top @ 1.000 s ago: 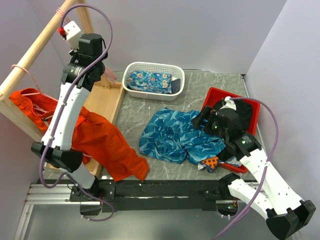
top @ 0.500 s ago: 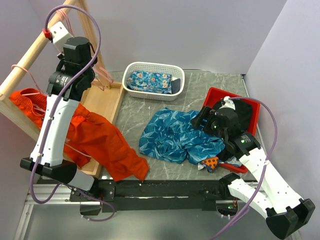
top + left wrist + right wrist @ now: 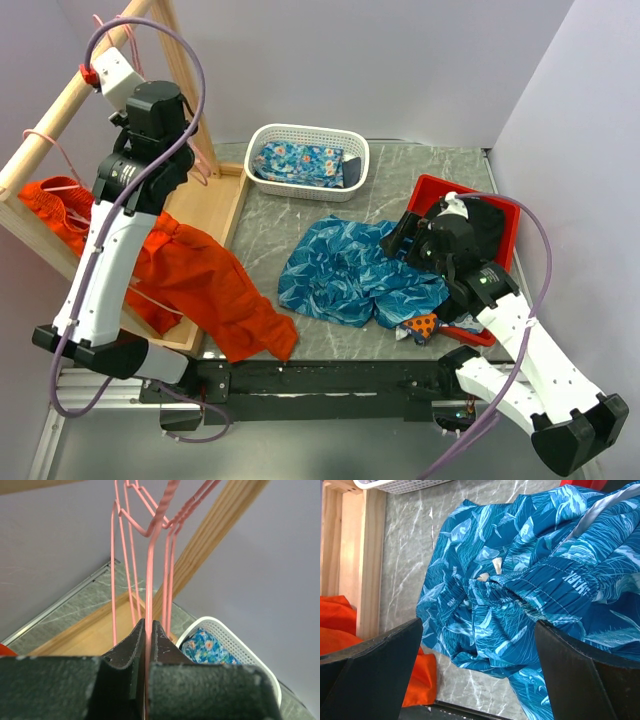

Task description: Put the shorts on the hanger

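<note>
The left gripper was pinched shut on a wire of the pink hanger, up beside the wooden rack pole. The shorts lay crumpled on the table, well apart from it. They lay just before the right gripper, whose fingers stood wide apart.

Shows smooth, thin pink wire in the hanger, nipped between matt, grainy black pads of the left tool. Shows soft, crumpled matt cloth in the shorts. Shows pale bare wood in the rack beam, white perforated plastic in the basket, and a grey veined stone look on the bench.
</note>
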You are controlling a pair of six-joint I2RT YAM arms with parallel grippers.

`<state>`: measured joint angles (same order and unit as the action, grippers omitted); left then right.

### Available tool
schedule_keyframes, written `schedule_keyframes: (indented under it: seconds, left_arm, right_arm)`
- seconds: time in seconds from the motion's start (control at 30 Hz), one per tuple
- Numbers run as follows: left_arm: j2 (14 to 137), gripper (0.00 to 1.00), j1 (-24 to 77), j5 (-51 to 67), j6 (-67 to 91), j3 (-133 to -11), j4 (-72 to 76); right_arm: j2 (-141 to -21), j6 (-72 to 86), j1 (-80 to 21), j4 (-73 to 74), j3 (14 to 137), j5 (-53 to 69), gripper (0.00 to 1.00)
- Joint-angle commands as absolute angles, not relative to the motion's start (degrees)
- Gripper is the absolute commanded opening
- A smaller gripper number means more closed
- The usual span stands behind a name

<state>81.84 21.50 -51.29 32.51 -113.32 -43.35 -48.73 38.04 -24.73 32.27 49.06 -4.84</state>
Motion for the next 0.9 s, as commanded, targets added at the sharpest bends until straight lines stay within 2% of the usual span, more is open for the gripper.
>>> schedule_keyframes:
  seconds: [0.0,0.4,0.87]
  left_arm:
    - [78.9,0.01,23.1,-58.2,30.3,-111.4,-37.1]
    - [74.8,0.01,31.0,-66.6,31.1,-104.9,-34.9]
    - [76.2,0.01,48.0,-80.6,31.3,-104.4,-34.7]
  right_arm:
    - [-48.8,37.5,-24.4,29.6,48.8,-4.5,1.00]
    - [-48.9,37.6,-24.5,29.8,48.8,-4.0,1.00]
    - [-47.9,37.5,-24.4,29.7,48.0,-3.5,1.00]
